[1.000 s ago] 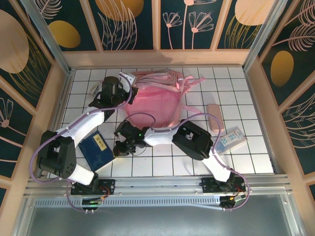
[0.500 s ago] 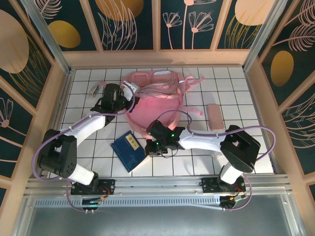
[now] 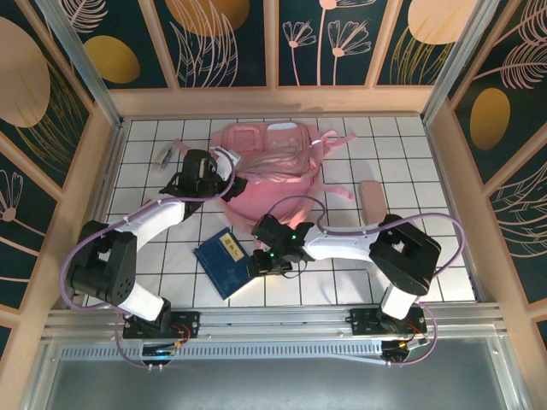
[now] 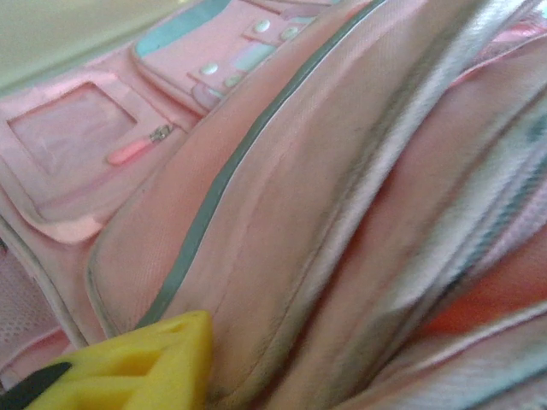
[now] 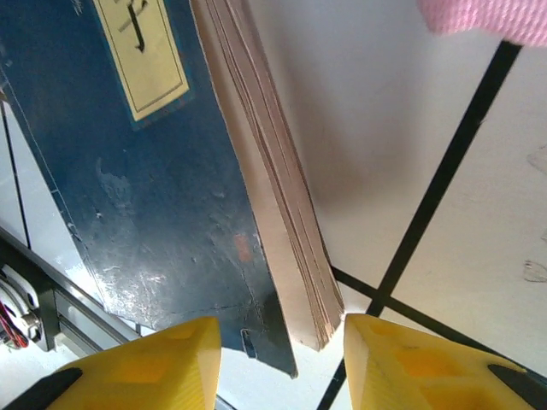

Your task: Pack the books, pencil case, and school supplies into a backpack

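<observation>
The pink backpack (image 3: pixel 273 190) lies at the back middle of the table, and its fabric and pockets (image 4: pixel 299 171) show close up in the left wrist view. My left gripper (image 3: pixel 212 175) is at the bag's left edge. One yellow finger (image 4: pixel 137 363) rests against the fabric and folds hide the other, and the jaws look open. The dark blue book (image 3: pixel 222 261) lies flat in front of the bag. My right gripper (image 3: pixel 264 259) is open, and its jaws (image 5: pixel 282 329) straddle the book's (image 5: pixel 145 196) near corner without touching it. A pale pink pencil case (image 3: pixel 373 203) lies to the right.
A small grey-white piece (image 3: pixel 164 155) lies at the back left, near the wooden wall. Pink straps (image 3: pixel 338 192) trail from the bag's right side. The right arm's elbow (image 3: pixel 406 248) is bent over the right-hand tiles. The metal rail (image 3: pixel 273 320) runs along the near edge.
The right gripper dragged the book right to just in front of the bag, then opened off its corner. The left gripper has let go of the bag's edge, and the bag has settled flatter.
</observation>
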